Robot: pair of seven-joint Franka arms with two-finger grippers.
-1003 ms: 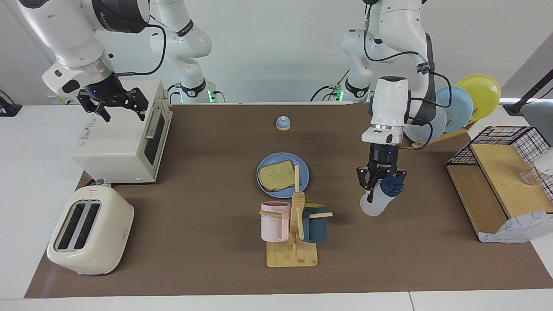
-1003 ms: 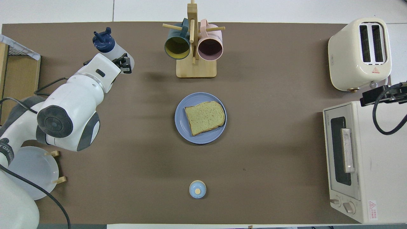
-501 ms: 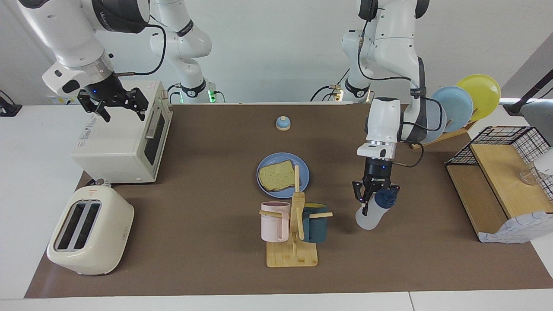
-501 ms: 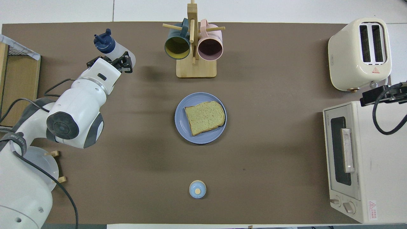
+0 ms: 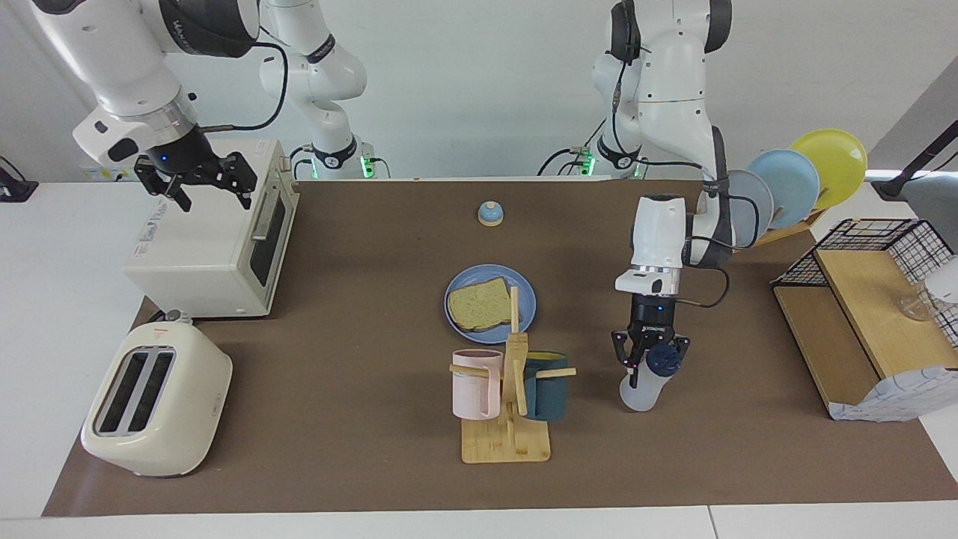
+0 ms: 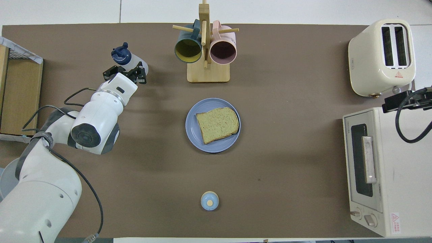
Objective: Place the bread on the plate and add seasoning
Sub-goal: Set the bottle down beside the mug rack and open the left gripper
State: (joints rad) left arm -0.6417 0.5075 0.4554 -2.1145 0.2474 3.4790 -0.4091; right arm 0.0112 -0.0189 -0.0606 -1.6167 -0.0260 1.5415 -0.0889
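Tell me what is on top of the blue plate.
One slice of bread lies flat on the plate. Whether anything lies under the slice is hidden, and no seasoning is visible on it.

Mug rack (image 5: 507,404) with two mugs, toaster (image 5: 156,399), toaster oven (image 5: 217,230), bell (image 5: 490,214), plate rack (image 5: 793,184).

Mug rack (image 5: 509,397) stands between bottle (image 5: 644,382) and toaster.

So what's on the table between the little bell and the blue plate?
Nothing: the overhead view shows only bare brown mat between the bell and the plate.
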